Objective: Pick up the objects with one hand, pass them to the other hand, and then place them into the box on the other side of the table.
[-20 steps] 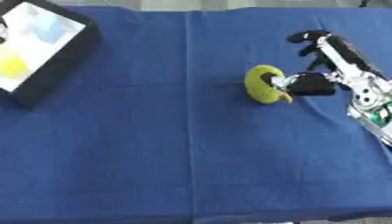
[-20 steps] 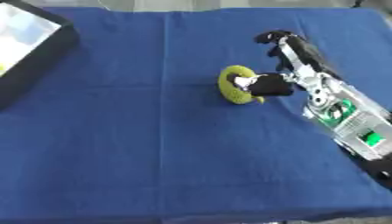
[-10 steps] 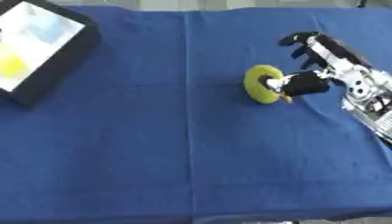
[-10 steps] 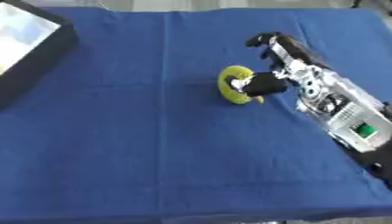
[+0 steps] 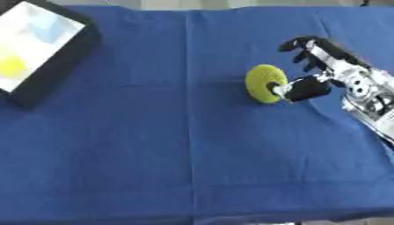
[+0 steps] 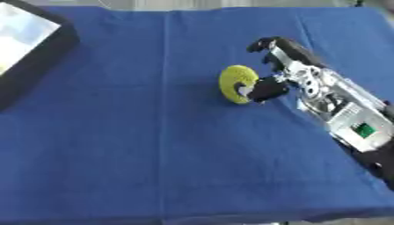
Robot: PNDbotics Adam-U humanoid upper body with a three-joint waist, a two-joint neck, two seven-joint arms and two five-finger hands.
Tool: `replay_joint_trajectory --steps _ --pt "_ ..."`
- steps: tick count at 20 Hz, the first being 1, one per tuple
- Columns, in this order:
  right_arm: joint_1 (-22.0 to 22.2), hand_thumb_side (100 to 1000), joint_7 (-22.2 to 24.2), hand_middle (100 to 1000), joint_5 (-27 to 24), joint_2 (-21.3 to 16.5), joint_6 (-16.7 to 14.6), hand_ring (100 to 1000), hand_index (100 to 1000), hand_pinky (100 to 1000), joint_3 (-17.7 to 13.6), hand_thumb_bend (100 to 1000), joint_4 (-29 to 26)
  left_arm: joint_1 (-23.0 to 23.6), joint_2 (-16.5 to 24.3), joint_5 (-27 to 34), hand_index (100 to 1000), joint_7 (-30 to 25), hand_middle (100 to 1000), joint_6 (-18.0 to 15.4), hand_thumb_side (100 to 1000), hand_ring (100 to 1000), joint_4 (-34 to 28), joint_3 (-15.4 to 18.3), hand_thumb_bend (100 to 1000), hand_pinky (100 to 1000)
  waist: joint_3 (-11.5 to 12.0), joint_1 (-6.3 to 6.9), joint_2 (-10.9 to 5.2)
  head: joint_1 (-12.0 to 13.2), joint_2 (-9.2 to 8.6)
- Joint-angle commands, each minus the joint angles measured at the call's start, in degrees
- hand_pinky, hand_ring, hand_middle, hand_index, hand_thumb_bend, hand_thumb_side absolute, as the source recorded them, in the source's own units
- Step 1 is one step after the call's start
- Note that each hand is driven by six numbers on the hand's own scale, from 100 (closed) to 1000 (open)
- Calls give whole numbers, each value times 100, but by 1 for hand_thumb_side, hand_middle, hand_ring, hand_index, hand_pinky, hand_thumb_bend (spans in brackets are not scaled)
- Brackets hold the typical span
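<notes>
Over at the far left corner of the blue-clothed counter [image 5: 154, 154] sits the black box [image 5: 42, 50], well apart from the yellow-green round object [image 5: 264, 83] mid-cloth, over which the right robot hand [image 5: 311, 85] holds its thumb, other fingers spread open above.

Box [image 5: 46, 48], far left of right hand [image 5: 323, 77]: no legible txt, only pale and yellow patches inside.
Green patch on forearm [image 6: 362, 130], behind hand: nothing readable.
Yellow obj [image 5: 264, 83], at thumb: no label.
</notes>
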Motion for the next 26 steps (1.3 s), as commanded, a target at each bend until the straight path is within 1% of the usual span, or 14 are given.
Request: replay_joint_trajectory --steps 1,7,12,16,17,19,21,26 --pt "-88 165 32 864 60 -167 60 811 850 727 -31 411 -56 -131 89 -41 745 26 691 3 266 787 -23 93 100 867 17 29 -62 -29 -2" --pt "-121 178 51 865 67 -134 151 812 851 734 29 414 -56 -159 53 43 743 66 685 10 263 783 -92 112 100 866 61 45 -15 -76 -21" --pt "-105 167 72 870 152 -119 300 819 856 766 90 411 -56 -153 43 94 742 87 685 9 264 783 -160 86 100 865 88 58 25 -97 -35" --pt "-69 179 105 879 385 -144 442 831 866 800 97 413 -56 -132 54 97 742 90 686 18 265 784 -160 77 100 865 85 61 40 -85 -31" --pt "-62 189 124 886 458 -164 488 842 874 831 96 416 -56 -129 56 92 742 88 688 16 267 785 -158 71 100 865 85 63 44 -86 -30" --pt "-45 204 203 890 627 -187 564 849 879 853 101 420 -56 -125 57 80 743 83 689 11 267 785 -153 63 100 865 82 65 50 -90 -28" --pt "-28 224 325 891 795 -195 624 852 882 866 90 427 -56 -116 58 69 743 79 690 11 268 786 -146 62 100 865 75 66 57 -95 -29" --pt "-16 232 598 890 1160 -179 715 849 881 865 37 430 -56 -104 50 43 744 71 692 3 271 787 -125 53 100 864 75 74 90 -116 -50"
